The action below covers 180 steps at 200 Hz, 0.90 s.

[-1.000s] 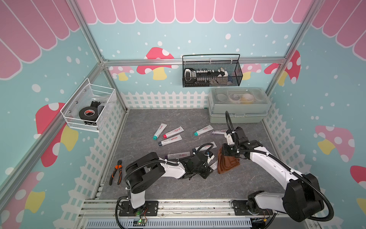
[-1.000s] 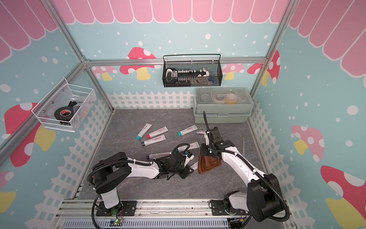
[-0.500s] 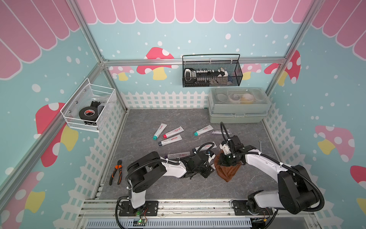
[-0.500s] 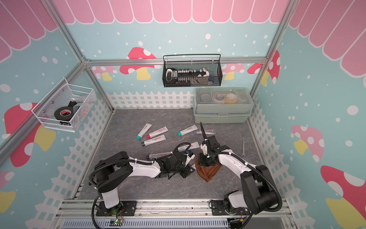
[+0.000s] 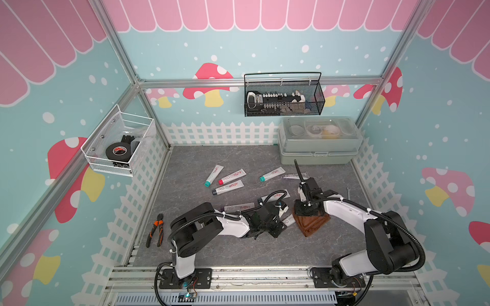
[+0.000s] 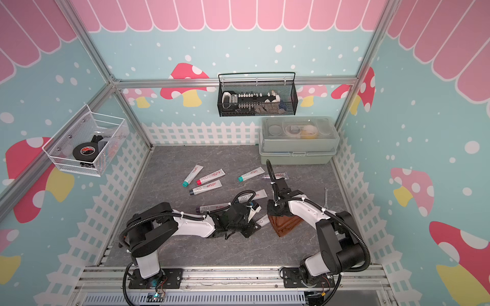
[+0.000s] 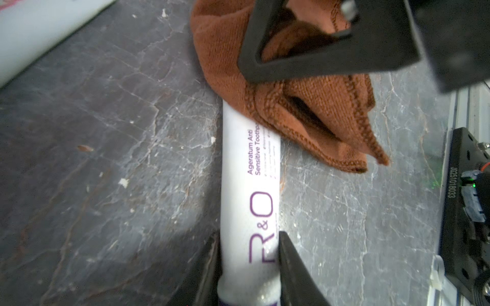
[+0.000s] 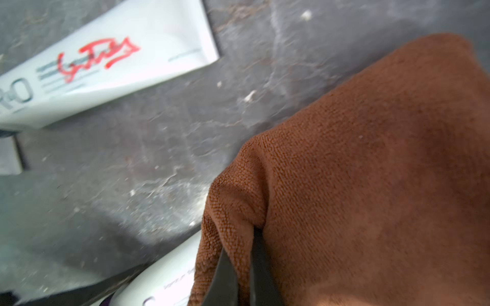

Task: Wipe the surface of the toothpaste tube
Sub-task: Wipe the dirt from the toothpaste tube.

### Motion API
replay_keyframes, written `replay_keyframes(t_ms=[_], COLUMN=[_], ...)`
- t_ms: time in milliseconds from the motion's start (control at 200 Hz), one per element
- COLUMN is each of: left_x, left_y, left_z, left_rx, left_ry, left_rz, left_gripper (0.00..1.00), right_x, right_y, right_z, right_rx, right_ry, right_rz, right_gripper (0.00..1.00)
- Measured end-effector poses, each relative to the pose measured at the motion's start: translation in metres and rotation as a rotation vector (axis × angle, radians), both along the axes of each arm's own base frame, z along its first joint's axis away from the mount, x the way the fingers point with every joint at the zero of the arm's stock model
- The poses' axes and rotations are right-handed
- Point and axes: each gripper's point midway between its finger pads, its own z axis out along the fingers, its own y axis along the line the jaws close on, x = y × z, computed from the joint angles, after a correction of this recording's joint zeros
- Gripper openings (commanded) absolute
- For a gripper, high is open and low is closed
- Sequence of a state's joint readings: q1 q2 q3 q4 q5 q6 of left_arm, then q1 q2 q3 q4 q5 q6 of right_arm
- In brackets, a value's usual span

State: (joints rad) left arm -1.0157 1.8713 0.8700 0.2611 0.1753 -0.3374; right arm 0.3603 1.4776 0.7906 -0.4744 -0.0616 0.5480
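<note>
A white toothpaste tube [image 7: 249, 185] with purple R&O print lies on the grey table. My left gripper [image 7: 249, 238] is shut on it near the purple cap end. In both top views only a short white stretch of the tube [image 5: 287, 220] [image 6: 263, 220] shows between the left gripper [image 5: 278, 226] [image 6: 249, 227] and the cloth. My right gripper [image 8: 244, 238] [image 5: 305, 212] [image 6: 275, 209] is shut on a fold of a brown cloth [image 8: 371, 172] [image 5: 313, 225] [image 6: 287, 225]. The cloth [image 7: 305, 106] drapes over the tube's far end and hides it.
Several other white tubes [image 5: 230, 180] [image 8: 106, 69] lie further back on the table. Orange-handled pliers [image 5: 156, 230] lie at the front left. A grey lidded box [image 5: 318, 143] stands at the back right, under a black wire basket [image 5: 283, 98]. A small wrench [image 5: 348, 192] lies at the right.
My right gripper has come down and toward the left arm with the cloth, which now rests over the tube's far end. The left arm holds still.
</note>
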Motion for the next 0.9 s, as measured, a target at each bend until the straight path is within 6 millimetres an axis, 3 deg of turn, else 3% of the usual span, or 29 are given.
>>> replay_keyframes(t_ms=[205,395,635,901], left_x=[0.0,0.0,0.002,0.003], left_y=[0.0,0.0,-0.005,-0.005], left_z=[0.0,-0.001,0.0,0.0], left_rx=[-0.001,0.0,0.009,0.016], left_ry=[-0.001,0.0,0.006,0.007], left_rz=[0.0,-0.001,-0.006,-0.003], left_gripper=[0.33,0.33,0.33,0.33], right_x=[0.005,0.0,-0.021,-0.019], right_y=[-0.015,-0.006,0.022,0.016], right_z=[-0.002,0.001,0.011,0.008], right_rx=[-0.049,0.016,0.116,0.05], right_ry=[-0.015,-0.014,0.006,0.009], right_rz=[-0.038,-0.021,0.062,0.055], right_gripper=[0.0,0.0,0.0,0.01])
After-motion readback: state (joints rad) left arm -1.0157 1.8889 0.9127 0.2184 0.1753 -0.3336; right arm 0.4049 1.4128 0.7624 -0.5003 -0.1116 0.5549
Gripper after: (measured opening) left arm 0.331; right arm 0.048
